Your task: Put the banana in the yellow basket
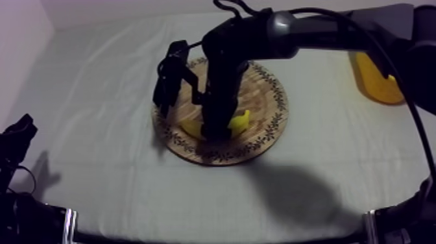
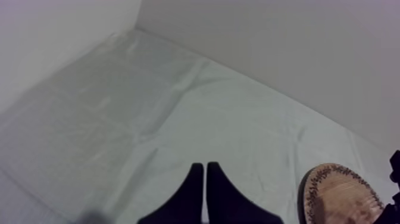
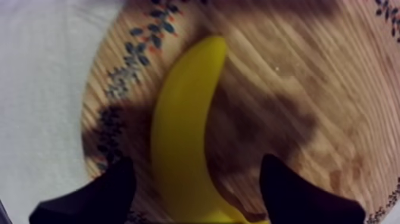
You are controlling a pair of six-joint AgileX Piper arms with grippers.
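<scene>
Now the right jaws are down over the board (image 1: 267, 97), wide apart and straddling the banana (image 3: 184, 137), one black finger on each side and neither clamped on it. The banana lies flat on the board, close to the patterned rim on the near side in the top view. The basket (image 1: 379, 81) sits off at the right of the surface, well apart from the board. The left jaws are together in a narrow wedge, low over bare cloth (image 2: 149, 107), with the board well off to the right.
</scene>
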